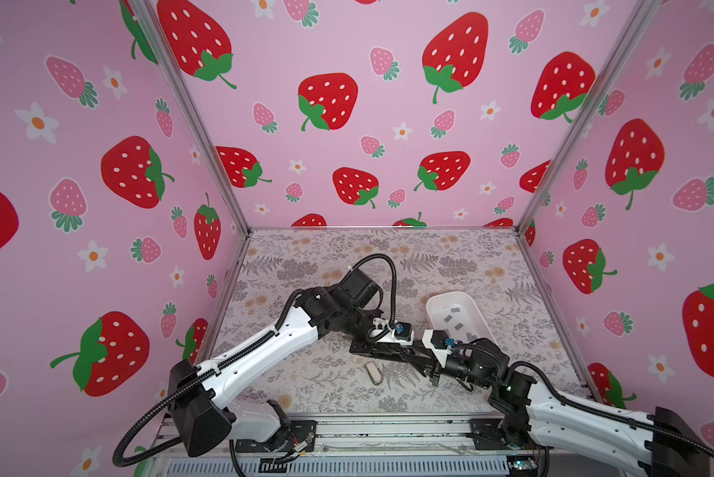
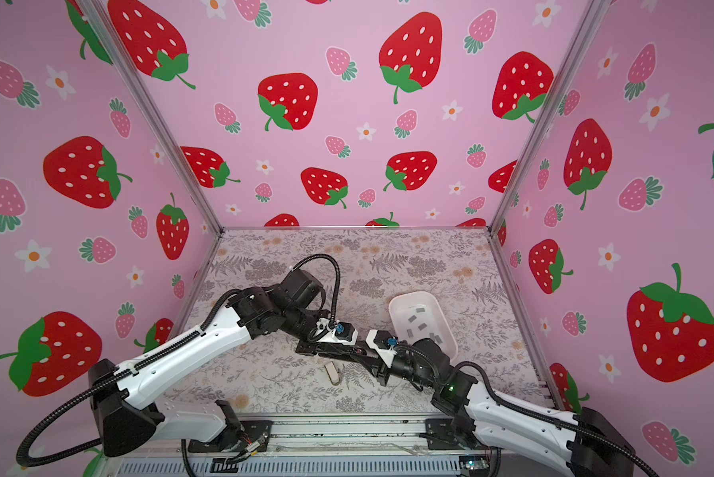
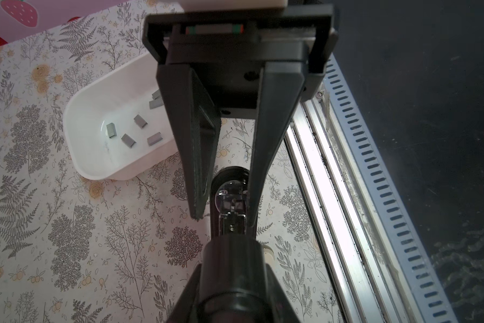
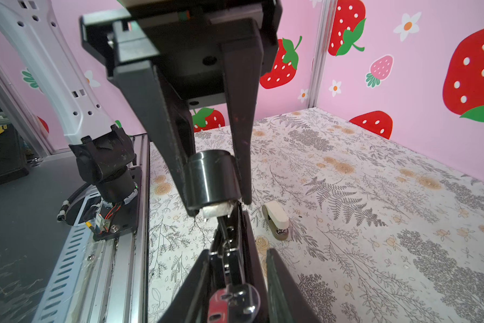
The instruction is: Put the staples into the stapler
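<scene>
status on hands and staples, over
Left hand, right hand both shut on black stapler, one end each. Staples loose in white tray. Cream stapler lying aside, nothing blocking.

A floral-patterned table [image 1: 305, 384] carries a white tray [image 1: 430, 309] just beside the right claw [image 4: 217, 205] and a cream stapler [image 4: 275, 221] near it.

Lighting: bright, even; soft shadows. Distortion: wide-angle edge bowing, both top views. Glare: aluminium rail [image 3: 316, 195], left wrist view. Blur: nearest foreground, wrist views.

On my floral tabletop [image 1: 305, 256] stands a white tray [image 1: 437, 303]; a cream stapler [image 1: 373, 373] lies well apart from the tray, nearer the metal rail [image 1: 388, 429].
</scene>
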`<action>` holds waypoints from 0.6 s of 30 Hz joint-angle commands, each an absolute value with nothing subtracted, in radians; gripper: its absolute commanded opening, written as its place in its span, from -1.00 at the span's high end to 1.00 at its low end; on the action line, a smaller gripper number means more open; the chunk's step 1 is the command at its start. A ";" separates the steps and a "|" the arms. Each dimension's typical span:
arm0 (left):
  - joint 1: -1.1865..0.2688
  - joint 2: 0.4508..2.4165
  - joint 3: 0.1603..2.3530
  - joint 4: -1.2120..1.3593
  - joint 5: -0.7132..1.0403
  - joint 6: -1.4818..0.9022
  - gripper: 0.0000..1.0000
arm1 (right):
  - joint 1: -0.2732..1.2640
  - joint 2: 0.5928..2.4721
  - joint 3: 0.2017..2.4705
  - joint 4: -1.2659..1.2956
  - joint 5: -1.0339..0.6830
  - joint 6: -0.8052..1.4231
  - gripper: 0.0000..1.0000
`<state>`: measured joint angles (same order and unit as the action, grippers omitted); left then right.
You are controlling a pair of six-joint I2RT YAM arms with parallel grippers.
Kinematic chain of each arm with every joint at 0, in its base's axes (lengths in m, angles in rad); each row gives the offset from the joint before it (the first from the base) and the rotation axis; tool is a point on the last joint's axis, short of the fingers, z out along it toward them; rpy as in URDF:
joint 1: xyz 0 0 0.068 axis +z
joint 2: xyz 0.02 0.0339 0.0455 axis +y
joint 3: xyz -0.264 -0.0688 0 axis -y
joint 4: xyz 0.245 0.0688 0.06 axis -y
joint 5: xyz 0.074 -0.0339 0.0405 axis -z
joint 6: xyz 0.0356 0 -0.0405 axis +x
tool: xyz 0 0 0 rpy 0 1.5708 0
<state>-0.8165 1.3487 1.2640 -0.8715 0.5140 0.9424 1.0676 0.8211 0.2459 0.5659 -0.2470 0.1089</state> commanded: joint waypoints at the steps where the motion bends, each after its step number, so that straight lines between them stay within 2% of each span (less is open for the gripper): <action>1: -0.819 1.331 1.358 -0.871 0.587 0.982 1.00 | 1.069 0.864 0.250 0.573 -0.261 0.097 0.31; 8: -0.818 1.328 1.406 -0.889 0.634 0.997 1.00 | 1.085 0.986 0.272 0.617 -0.274 0.100 0.31; 18: -0.808 1.313 1.411 -0.890 0.694 1.005 1.00 | 1.149 1.122 0.333 0.719 -0.209 0.100 0.31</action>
<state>-0.8116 1.3487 1.3426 -0.9474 0.5785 0.9733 1.1309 1.0935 0.3099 0.6689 -0.2310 0.1074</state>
